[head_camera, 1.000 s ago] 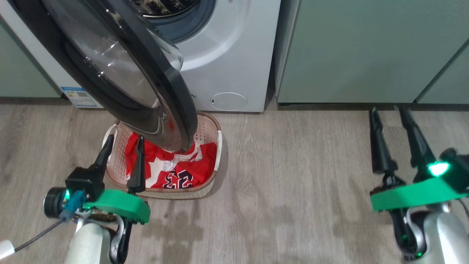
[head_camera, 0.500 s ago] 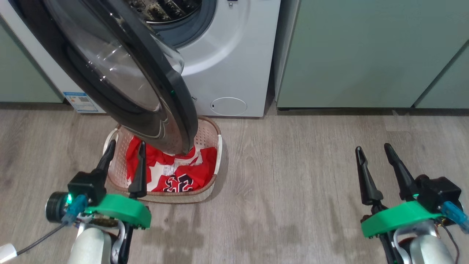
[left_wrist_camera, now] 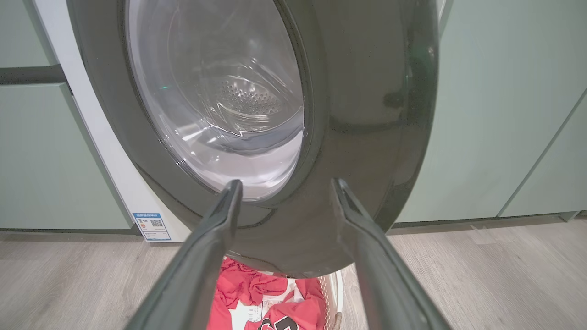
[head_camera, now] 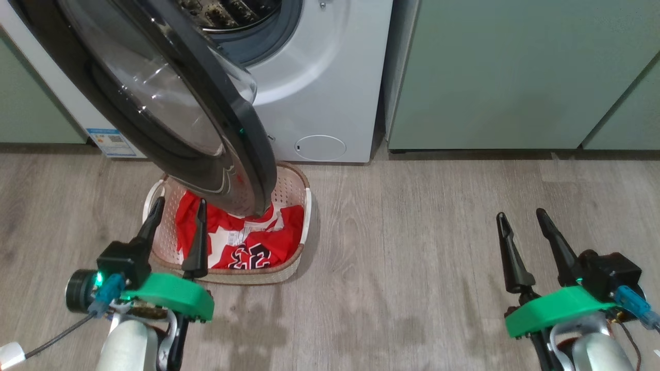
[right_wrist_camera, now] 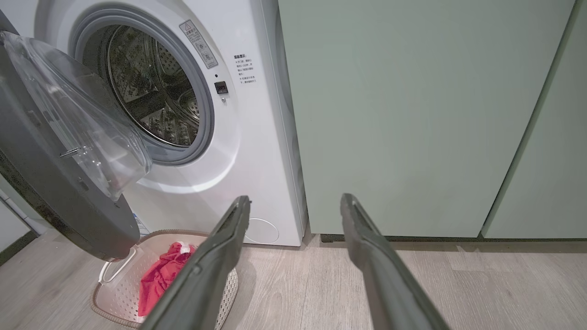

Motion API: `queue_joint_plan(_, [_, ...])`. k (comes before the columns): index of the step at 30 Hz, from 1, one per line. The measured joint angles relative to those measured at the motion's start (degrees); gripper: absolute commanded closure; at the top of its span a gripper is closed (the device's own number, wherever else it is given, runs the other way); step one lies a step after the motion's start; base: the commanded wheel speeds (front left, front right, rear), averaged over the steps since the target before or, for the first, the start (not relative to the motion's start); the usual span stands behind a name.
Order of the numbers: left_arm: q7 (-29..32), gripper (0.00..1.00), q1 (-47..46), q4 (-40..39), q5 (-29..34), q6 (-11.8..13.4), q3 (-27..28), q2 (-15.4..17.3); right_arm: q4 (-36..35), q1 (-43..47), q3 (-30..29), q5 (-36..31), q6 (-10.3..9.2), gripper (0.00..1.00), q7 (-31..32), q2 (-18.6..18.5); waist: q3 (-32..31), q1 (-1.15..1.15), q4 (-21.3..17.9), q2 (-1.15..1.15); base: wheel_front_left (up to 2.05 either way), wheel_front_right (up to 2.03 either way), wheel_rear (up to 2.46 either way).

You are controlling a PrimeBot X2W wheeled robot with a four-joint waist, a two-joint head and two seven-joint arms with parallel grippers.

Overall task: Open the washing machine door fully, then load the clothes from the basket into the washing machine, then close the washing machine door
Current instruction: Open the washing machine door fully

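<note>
The washing machine (head_camera: 330,77) is white, its steel drum (right_wrist_camera: 151,91) showing. Its black-rimmed washing machine door (head_camera: 247,154) hangs open, swung out over the basket (head_camera: 289,190) on the floor. Red clothes (head_camera: 273,247) with a black-and-white print lie in the basket, partly hidden by the door's lower edge. My left gripper (head_camera: 180,202) is open, fingers above the basket's near left side, just short of the door (left_wrist_camera: 367,114). My right gripper (head_camera: 520,213) is open over bare floor far to the right, holding nothing. The right wrist view shows the basket (right_wrist_camera: 119,284) and clothes (right_wrist_camera: 160,275) at lower left.
Pale green cabinets (head_camera: 515,77) stand right of the washer, and another (head_camera: 31,103) to its left. A round filter cap (head_camera: 320,148) and a blue sticker (head_camera: 111,141) mark the washer's base. Grey wood floor (head_camera: 402,257) stretches between the basket and my right gripper.
My right gripper has drawn back toward me and turned at the wrist. The head camera shifted slightly. The left gripper, door and basket stayed put.
</note>
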Motion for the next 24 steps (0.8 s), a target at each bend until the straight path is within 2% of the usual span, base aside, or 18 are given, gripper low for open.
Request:
queue_joint_plan(6, [0.00,0.00,-0.01,0.03,0.00,0.00,0.01,0.04,0.41,-0.04,0.16,0.13,0.00,0.00,-0.05,0.01,0.21,0.00,-0.14,0.00,0.00,0.00,0.00])
queue_joint_plan(7, [0.00,0.38,-0.01,0.04,0.00,0.00,0.01,0.05,0.44,-0.05,0.23,0.19,0.00,0.00,-0.07,0.01,0.24,0.00,-0.16,0.00,0.00,0.00,0.00])
queue_joint_plan(8, [0.00,0.93,-0.01,0.07,0.00,0.01,0.01,0.05,0.46,-0.05,0.29,0.26,0.00,0.00,-0.08,0.01,0.25,0.00,-0.18,0.00,0.00,0.00,0.00])
queue_joint_plan(9, [0.00,1.00,-0.01,0.05,-0.01,0.01,0.01,0.07,0.47,-0.07,0.34,0.38,0.00,0.00,-0.23,0.01,0.27,0.00,-0.21,0.00,0.00,0.00,0.00])
queue_joint_plan(24, [0.00,1.00,-0.27,-2.49,-0.01,0.15,0.74,0.04,0.53,-0.35,0.44,0.52,0.00,0.00,-0.46,0.01,0.67,0.01,-0.03,0.00,0.00,0.00,0.00])
